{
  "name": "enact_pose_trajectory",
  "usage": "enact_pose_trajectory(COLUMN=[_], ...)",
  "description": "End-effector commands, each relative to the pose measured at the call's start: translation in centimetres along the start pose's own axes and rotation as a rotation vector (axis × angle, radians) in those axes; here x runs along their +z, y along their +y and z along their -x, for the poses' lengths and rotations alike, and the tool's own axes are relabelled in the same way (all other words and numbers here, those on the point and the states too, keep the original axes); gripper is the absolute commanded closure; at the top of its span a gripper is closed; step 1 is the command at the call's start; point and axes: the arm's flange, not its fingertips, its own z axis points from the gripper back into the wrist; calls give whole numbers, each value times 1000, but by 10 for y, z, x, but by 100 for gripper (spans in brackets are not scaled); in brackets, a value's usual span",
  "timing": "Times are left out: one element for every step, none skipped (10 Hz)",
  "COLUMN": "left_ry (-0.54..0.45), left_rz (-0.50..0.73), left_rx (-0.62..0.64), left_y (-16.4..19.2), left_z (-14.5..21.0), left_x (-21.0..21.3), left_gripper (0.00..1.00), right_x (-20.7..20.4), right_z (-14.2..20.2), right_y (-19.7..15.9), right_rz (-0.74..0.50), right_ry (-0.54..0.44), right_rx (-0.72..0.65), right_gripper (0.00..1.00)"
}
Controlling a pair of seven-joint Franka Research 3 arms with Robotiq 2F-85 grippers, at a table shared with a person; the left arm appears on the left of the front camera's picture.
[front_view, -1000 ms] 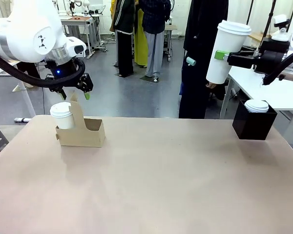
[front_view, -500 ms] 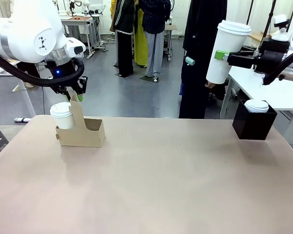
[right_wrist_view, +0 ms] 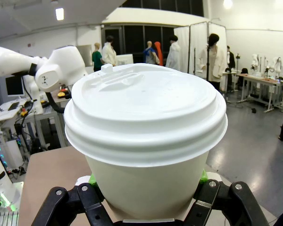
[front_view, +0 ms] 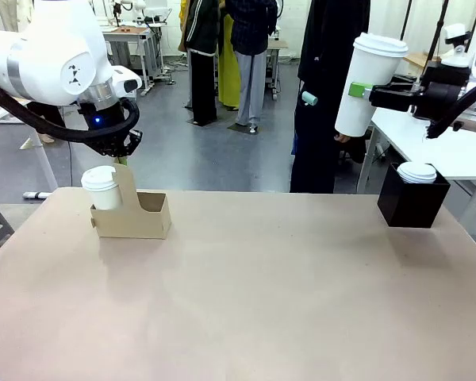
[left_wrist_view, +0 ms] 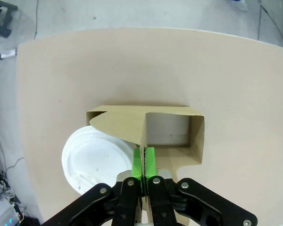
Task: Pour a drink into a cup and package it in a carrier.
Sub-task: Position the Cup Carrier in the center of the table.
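Since a second ago the left gripper (front_view: 121, 155) has drawn its spread jaws together, and it now pinches the top of the carrier's handle tab. Nothing else has shifted.

The table (front_view: 262, 309) bears the carrier (front_view: 135, 218) toward ten o'clock and a black box (front_view: 411, 205) of lids toward two o'clock. The seated cup (front_view: 101, 189), lidded, fills the pocket at nine o'clock of the tab, and the pocket at three o'clock stands empty. The raised cup (front_view: 368, 83), also lidded, hangs high beyond the two o'clock corner, leaning a little, with the right gripper (front_view: 358, 90) clamped around its waist. In the left wrist view the green pads (left_wrist_view: 137, 162) press flat on either side of the tab's thin edge.

We judge the step to be steadying the carrier so the raised cup can go into the empty pocket. To do it well, we should:

- keep the pinch firm and the tab upright, since thin cardboard will fold under any sideways pull;
- bring the raised cup level first, then over the pocket from three o'clock, clear of the left gripper;
- lower it straight, base first, and let go only once it is seated.
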Motion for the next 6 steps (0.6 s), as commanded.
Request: enact_pose_trajectory(left_ry=[68, 0, 0, 0, 18, -6], left_rz=[8, 0, 0, 0, -1, 33], left_rx=[3, 0, 0, 0, 1, 35], left_y=[0, 0, 0, 0, -1, -2], left_z=[-5, 0, 0, 0, 0, 5], left_x=[5, 0, 0, 0, 0, 13], left_gripper=[100, 100, 100, 100, 98, 98], right_x=[1, 1, 1, 1, 1, 1], right_z=[-2, -2, -2, -2, -2, -2], right_y=[3, 3, 3, 3, 3, 3], right_rz=[-4, -4, -4, -4, -4, -4], right_ry=[-6, -6, -6, -6, -6, -6], right_rx=[20, 20, 20, 20, 20, 20], right_gripper=[20, 20, 20, 20, 20, 20])
